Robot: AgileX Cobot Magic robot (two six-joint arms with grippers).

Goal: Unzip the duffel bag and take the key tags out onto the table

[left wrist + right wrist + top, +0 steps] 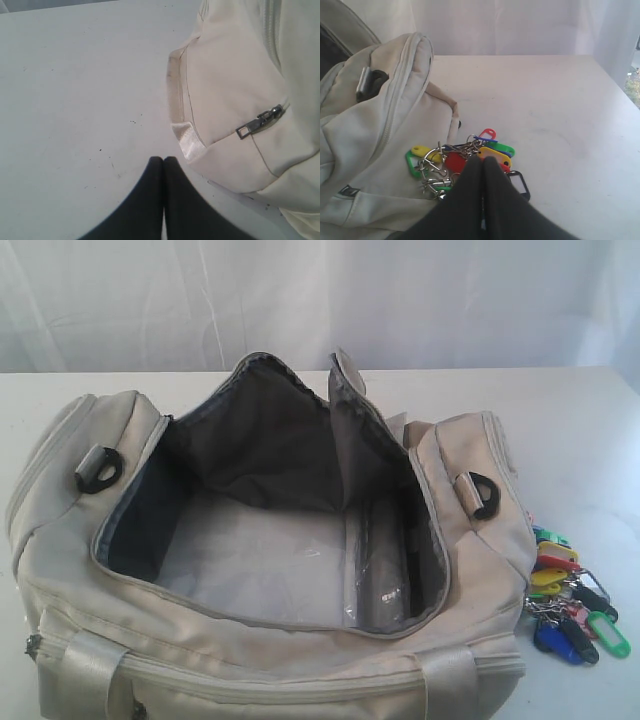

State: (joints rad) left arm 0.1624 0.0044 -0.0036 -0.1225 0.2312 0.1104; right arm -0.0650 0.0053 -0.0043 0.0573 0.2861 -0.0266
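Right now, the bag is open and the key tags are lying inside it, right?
Not quite. The bag is open, but the key tags lie on the table beside it, not inside. The exterior view shows this.

White curtain (320, 300), soft vertical folds, backdrop

The duffel bag (250, 650) is matt cream cloth with a fine weave. Its lining (270, 440) is dark grey cloth, smooth and dull. A clear film (375, 585) on its floor looks like glossy plastic. The webbing strap (187, 142) has a satin sheen. The D-ring (98, 470) is black and faintly shiny. The zipper pull (260, 122) is grey metal. The key tags (457, 161) are glossy coloured plastic on bright metal rings (432, 175). The table (75, 100) is smooth, matt white, lightly specked.
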